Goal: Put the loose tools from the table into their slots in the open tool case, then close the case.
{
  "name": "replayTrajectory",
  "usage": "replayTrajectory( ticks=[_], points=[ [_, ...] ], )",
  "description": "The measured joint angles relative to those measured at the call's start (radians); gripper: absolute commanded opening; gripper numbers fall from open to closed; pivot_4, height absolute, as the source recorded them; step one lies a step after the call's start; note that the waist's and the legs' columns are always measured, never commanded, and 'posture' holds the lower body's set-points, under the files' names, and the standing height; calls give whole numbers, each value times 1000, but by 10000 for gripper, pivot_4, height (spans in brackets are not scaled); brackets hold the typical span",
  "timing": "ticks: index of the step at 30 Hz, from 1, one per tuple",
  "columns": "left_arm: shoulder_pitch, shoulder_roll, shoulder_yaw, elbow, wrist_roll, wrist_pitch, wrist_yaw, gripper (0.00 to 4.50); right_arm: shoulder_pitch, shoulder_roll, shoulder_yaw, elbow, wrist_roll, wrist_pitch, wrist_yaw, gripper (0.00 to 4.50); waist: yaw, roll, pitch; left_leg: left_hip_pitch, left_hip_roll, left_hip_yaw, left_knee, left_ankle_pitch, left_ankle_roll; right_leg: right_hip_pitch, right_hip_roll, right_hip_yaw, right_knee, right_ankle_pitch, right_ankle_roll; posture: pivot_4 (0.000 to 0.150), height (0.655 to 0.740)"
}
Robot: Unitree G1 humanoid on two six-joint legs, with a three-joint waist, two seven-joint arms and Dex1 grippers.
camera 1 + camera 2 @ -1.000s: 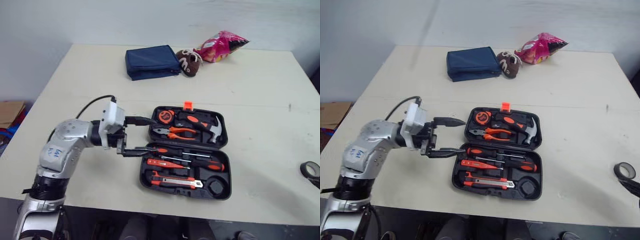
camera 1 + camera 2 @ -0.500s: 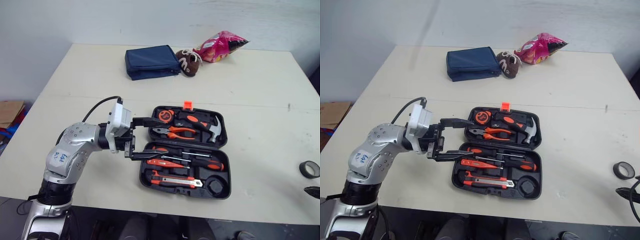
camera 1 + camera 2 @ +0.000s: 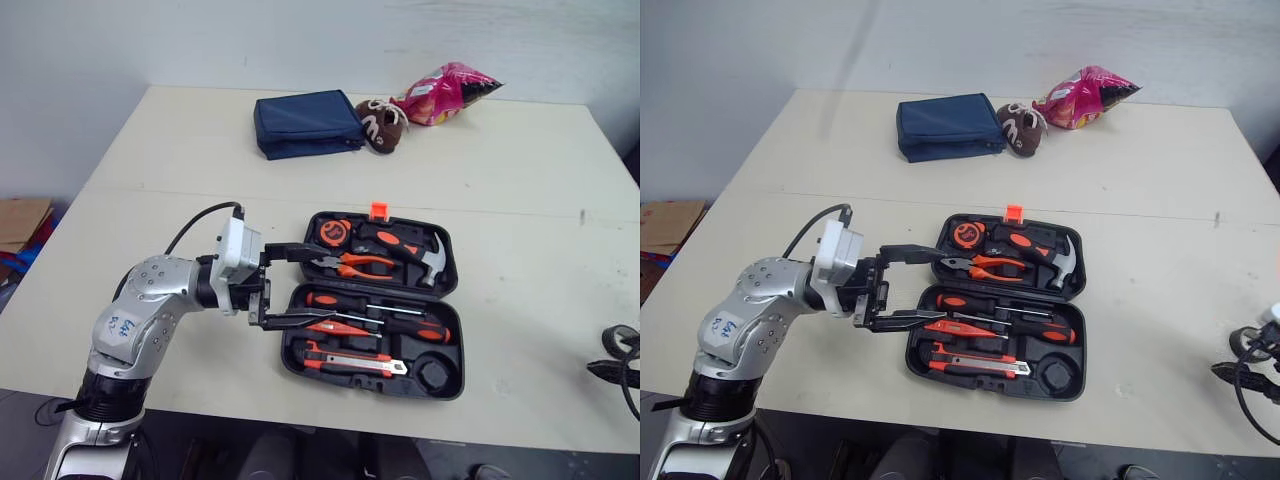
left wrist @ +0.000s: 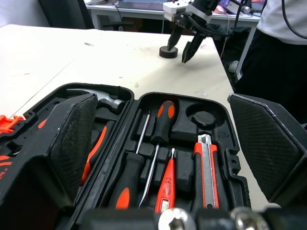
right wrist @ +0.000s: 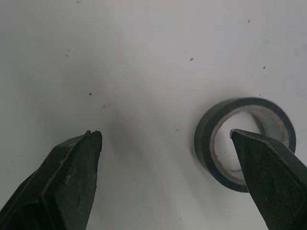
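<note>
The black open tool case [image 3: 350, 377] lies flat on the table with hammer [image 3: 425, 255], pliers [image 3: 352, 266], screwdrivers [image 3: 375, 327] and utility knife [image 3: 355, 362] seated. Its round recess [image 3: 437, 372] stands empty. My left gripper [image 3: 315, 288] is open over the case's left end, one finger above the pliers, the other above the screwdriver handles, nothing held. A black tape roll [image 5: 205, 146] lies loose near the table's right edge. My right gripper [image 5: 164, 135] is open just above it, one finger over the roll's hole, the other off to its side.
At the far side lie a navy pouch [image 3: 305, 123], a brown plush toy [image 3: 378, 125] and a pink snack bag [image 3: 445, 92]. A person [image 4: 283, 24] stands beyond the table's front edge. Bare tabletop surrounds the case.
My left gripper has moved right, from beside the case to over its left end, still open. My right gripper has come in at the right edge and now stands over the tape roll.
</note>
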Motion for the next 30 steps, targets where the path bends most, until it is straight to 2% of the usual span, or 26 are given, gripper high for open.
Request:
replayTrajectory(
  ticks=[7,8,9,10,15,16,17,23,28,30],
  points=[
    [12,0,-1,0,0,-24,-2,44210,-79,-1,68,35,-21,28,11,45000,0,-1,1,0,0,0,1,0,0,0,0,0,0,0,0,1500,7400],
    [12,0,-1,0,0,-27,-2,45000,-85,-1,73,37,-22,27,12,40973,-1,-1,1,0,0,0,1,0,0,0,0,0,0,0,0,1500,7400],
    [12,0,0,0,0,-30,-3,45000,-97,-1,81,46,-23,25,15,39445,-2,-2,1,0,0,0,1,0,0,0,0,0,0,0,0,1500,7400],
    [13,0,0,0,0,-32,-6,45000,-108,-1,87,59,-23,20,18,36004,-3,-2,1,0,0,0,1,0,0,0,0,0,0,0,0,1500,7400],
    [13,-7,10,1,-23,-36,-15,45000,-139,-1,94,107,-31,1,33,10450,-2,-2,1,0,0,0,1,0,0,0,0,0,0,0,0,1500,7400],
    [13,-8,12,1,-26,-37,-15,45000,-142,-1,95,114,-34,-4,34,4188,-1,-2,1,0,0,0,1,0,0,0,0,0,0,0,0,1500,7400],
    [13,-8,12,1,-26,-40,-19,45000,-148,-1,95,119,-42,-9,35,521,0,-2,1,0,0,0,1,0,0,0,0,0,0,0,0,1500,7400],
    [10,-6,5,12,-25,-61,-66,45000,-132,-1,89,89,-60,-177,72,521,-1,-2,1,0,0,0,0,0,0,0,1,0,0,0,0,1500,7400],
    [-6,-1,-5,26,-43,-43,-114,45000,-98,-11,-7,-232,70,-32,148,521,-2,-1,1,0,2,0,0,0,-1,0,2,0,1,0,0,1500,7400],
    [-12,3,-15,32,-44,-45,-142,45000,-69,-23,-24,-449,180,79,192,521,2,-1,1,0,2,-2,0,0,-2,0,2,-1,0,0,0,1500,7400]
  ],
)
